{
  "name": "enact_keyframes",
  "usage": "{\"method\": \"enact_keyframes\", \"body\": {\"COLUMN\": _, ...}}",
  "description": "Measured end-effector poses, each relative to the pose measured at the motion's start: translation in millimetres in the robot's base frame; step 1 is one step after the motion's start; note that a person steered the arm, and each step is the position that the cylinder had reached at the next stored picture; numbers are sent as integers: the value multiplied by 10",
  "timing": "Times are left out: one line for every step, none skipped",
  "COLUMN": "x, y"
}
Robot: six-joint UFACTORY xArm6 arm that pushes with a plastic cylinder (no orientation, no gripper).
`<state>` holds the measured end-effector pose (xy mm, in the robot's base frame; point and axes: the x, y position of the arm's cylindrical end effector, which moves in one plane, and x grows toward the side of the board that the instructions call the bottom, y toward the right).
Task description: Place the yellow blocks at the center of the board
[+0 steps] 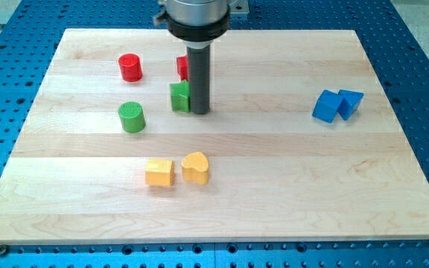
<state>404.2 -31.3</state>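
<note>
No claw on this rig, so no grip state to tell. My tip (199, 112) sat touching the green block (179, 97), above both yellow blocks (159, 173) (195, 167) on the surface (274, 186). Risk: a straight sweep down could split the yellow pair or drag the green block along.

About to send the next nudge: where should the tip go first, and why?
Probably bring my tip down the view to below the yellow blocks. It now sits beside the green block, above them; both yellow blocks lie below and left of board centre, so they need pushing up-right.
</note>
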Motion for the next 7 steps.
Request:
{"method": "enact_keyframes", "body": {"x": 0, "y": -198}}
{"method": "enact_keyframes", "body": {"x": 4, "y": -252}}
{"method": "enact_keyframes", "body": {"x": 335, "y": 531}}
{"method": "enact_keyframes", "body": {"x": 1095, "y": 1439}}
{"method": "enact_keyframes", "body": {"x": 1572, "y": 776}}
{"method": "enact_keyframes", "body": {"x": 1653, "y": 102}}
{"method": "enact_keyframes", "body": {"x": 1539, "y": -228}}
